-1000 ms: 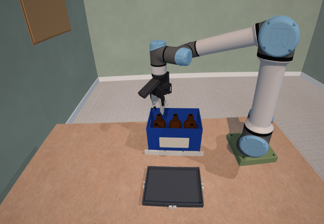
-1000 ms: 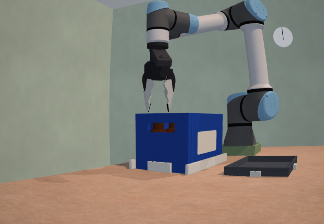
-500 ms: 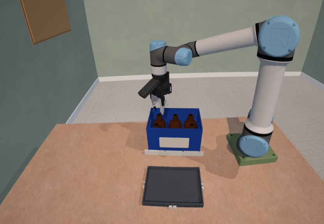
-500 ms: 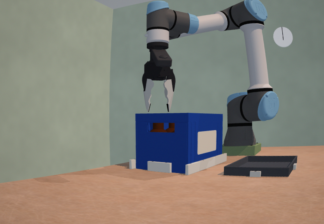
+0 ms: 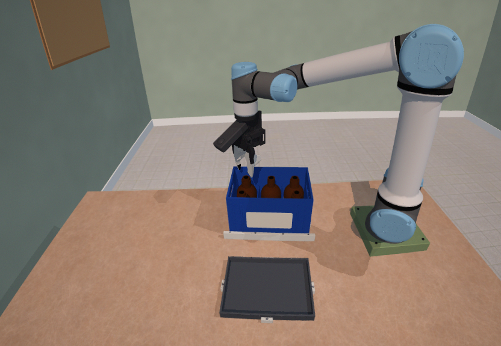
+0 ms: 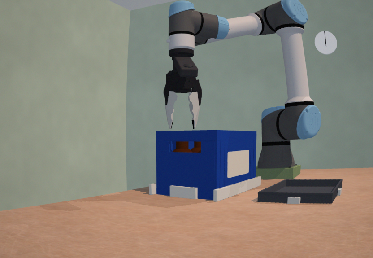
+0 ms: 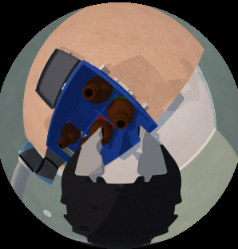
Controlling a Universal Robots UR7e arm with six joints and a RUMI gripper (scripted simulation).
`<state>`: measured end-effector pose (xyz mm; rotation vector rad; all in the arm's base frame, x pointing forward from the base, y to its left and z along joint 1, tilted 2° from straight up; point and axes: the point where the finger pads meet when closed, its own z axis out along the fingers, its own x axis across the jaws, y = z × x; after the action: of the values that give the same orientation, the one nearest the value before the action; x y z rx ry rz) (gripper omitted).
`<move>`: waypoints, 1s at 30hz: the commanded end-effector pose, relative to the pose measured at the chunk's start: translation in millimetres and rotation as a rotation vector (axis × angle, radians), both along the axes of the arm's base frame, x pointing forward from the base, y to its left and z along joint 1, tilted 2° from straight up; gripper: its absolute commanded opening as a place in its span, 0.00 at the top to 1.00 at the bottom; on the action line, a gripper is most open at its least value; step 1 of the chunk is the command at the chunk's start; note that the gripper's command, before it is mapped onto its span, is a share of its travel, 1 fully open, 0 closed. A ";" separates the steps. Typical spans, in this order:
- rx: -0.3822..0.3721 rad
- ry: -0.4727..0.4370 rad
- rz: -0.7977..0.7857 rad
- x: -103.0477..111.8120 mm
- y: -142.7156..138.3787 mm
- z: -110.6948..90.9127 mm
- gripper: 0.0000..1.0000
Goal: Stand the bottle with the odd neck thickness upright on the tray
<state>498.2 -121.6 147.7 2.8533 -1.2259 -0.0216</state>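
— Where's the top view set?
— Raised before the counter [image 5: 161, 293] [image 6: 150, 231] [image 7: 126, 32], facing the crate [image 5: 238, 213] [image 6: 186, 170] [image 7: 68, 96] and back wall.
— Exterior?
— Low, near counter height, side-on to that crate.
— Wrist?
— Closest, peering past the tool [image 5: 246, 168] [image 6: 182, 128] [image 7: 121, 129]; all three share the crate.

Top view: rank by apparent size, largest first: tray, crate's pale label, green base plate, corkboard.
1. Corkboard
2. Tray
3. Green base plate
4. Pale label

Corkboard and tray look close; order unsure.

A tan tabletop [image 5: 161, 277] [image 6: 180, 228] [image 7: 118, 36] under a blue crate [image 5: 238, 215] [image 6: 186, 170] [image 7: 70, 96], dark tray [image 5: 267, 316] [image 6: 295, 196] [image 7: 58, 76], pale strips [image 5: 268, 236] [image 6: 237, 189] and green base plate [image 5: 404, 249] [image 6: 274, 173].
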 end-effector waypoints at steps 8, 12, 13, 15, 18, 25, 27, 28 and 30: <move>-0.001 -0.001 0.000 0.2 -0.3 -4.3 0.62; -0.001 -0.001 0.000 0.1 -0.4 -7.9 0.62; -0.001 -0.001 0.000 0.0 -0.4 -9.0 0.62; -0.001 -0.001 0.000 0.0 -0.5 -11.1 0.62; -0.001 -0.001 0.000 0.0 -0.5 -12.3 0.62; -0.001 -0.001 0.000 -0.2 -0.7 -20.8 0.62; -0.001 -0.001 0.000 -0.3 -0.8 -23.2 0.62; -0.001 -0.001 0.000 -0.3 -0.8 -24.4 0.62; -0.001 -0.001 0.000 -0.4 -0.9 -26.7 0.62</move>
<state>497.5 -122.1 126.3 2.8533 -1.2259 -0.0219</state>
